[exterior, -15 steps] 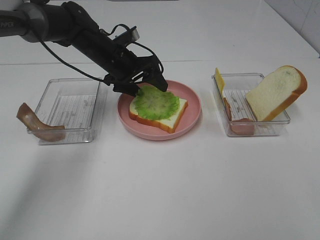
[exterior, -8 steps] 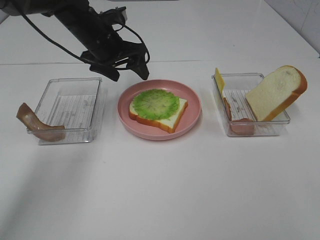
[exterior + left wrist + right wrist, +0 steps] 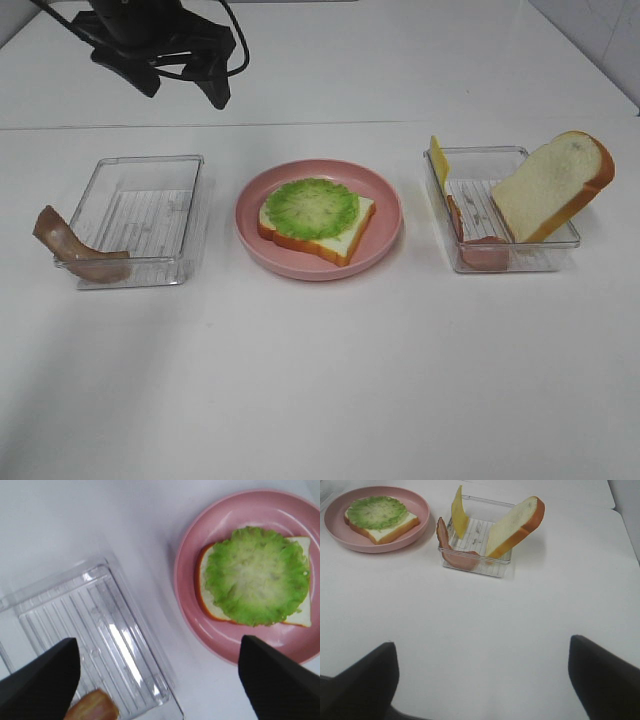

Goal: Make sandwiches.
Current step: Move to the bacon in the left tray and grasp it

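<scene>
On the pink plate (image 3: 390, 225) lies a bread slice topped with ruffled green lettuce (image 3: 312, 210) (image 3: 256, 575) (image 3: 376, 511). My left gripper (image 3: 186, 92) (image 3: 157, 690) hangs open and empty, high above the far left, behind the left tray (image 3: 140, 215). A brown bacon strip (image 3: 75, 250) (image 3: 92, 707) droops over that tray's left front corner. The right tray (image 3: 500, 262) (image 3: 490, 567) holds yellow cheese (image 3: 438, 160) (image 3: 459, 512), reddish ham (image 3: 470, 245) (image 3: 452, 550) and a leaning bread slice (image 3: 550, 185) (image 3: 515, 527). My right gripper (image 3: 482, 680) is open and empty, well back from that tray, outside the exterior high view.
Both clear plastic trays flank the plate on a white table. The left tray's floor (image 3: 100, 645) is bare apart from the bacon at its edge.
My left gripper has risen from over the lettuce on the plate and drawn back to the far left. The lettuce stays on the bread slice.
</scene>
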Tool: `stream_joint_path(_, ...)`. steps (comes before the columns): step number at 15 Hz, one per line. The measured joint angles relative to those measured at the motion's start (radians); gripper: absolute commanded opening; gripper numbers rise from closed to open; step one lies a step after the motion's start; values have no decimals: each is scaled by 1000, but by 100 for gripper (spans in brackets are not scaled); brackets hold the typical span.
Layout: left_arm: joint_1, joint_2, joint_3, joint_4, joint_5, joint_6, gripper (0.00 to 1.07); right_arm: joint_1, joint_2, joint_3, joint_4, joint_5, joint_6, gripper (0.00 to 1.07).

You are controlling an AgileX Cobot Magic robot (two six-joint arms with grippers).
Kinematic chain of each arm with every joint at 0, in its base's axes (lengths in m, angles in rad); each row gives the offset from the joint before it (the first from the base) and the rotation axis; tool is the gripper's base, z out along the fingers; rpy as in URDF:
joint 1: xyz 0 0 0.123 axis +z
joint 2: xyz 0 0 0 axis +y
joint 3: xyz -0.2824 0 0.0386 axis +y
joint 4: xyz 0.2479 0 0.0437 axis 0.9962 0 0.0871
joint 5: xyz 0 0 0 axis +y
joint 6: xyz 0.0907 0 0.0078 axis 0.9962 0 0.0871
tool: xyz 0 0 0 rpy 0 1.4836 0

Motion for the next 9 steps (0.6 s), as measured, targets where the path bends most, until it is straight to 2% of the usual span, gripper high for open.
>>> stream_joint_path(2, 27, 0, 0, 3, 71, -11, 78, 0, 0, 0, 0, 0, 0, 82)
stream_joint_path(6, 152, -2, 27, 3, 109, -32, 75, 0, 0, 0, 0, 0, 0, 82)
stream_joint_path(9, 224, -31, 171, 5, 114, -42, 75, 0, 0, 0, 0, 0, 0, 82)
